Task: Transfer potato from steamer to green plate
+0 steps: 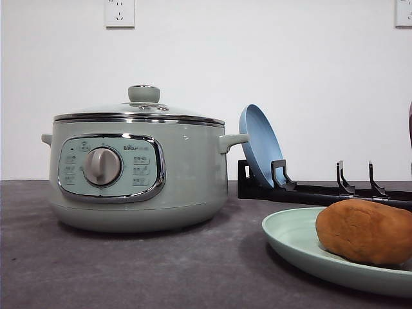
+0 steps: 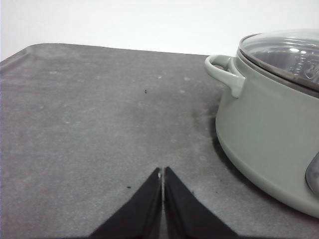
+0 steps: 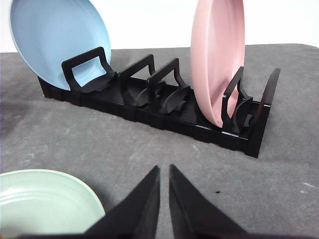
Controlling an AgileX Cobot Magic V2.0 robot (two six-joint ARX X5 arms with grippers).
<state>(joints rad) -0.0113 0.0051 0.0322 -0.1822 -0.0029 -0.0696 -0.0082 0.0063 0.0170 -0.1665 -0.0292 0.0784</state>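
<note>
The steamer (image 1: pixel 138 174) has a smooth, satiny pale-green shell, a glossy chrome band round its control panel and rim, and a clear glass lid (image 2: pixel 286 52). The potato (image 1: pixel 365 232) wears matt, slightly rough skin. The green plate (image 1: pixel 293 241) looks smooth and faintly glossy. The tabletop (image 1: pixel 129 270) is matt grey and finely grained. The plate rack (image 3: pixel 164 107) is black, semi-gloss plastic, holding a smooth blue plate (image 3: pixel 57 40) and pink plate (image 3: pixel 217 55).

L gripper (image 2: pixel 162 172) closed, empty, over grey table (image 2: pixel 89 124); steamer (image 2: pixel 269 134) w/ lid on, nearby.
</note>
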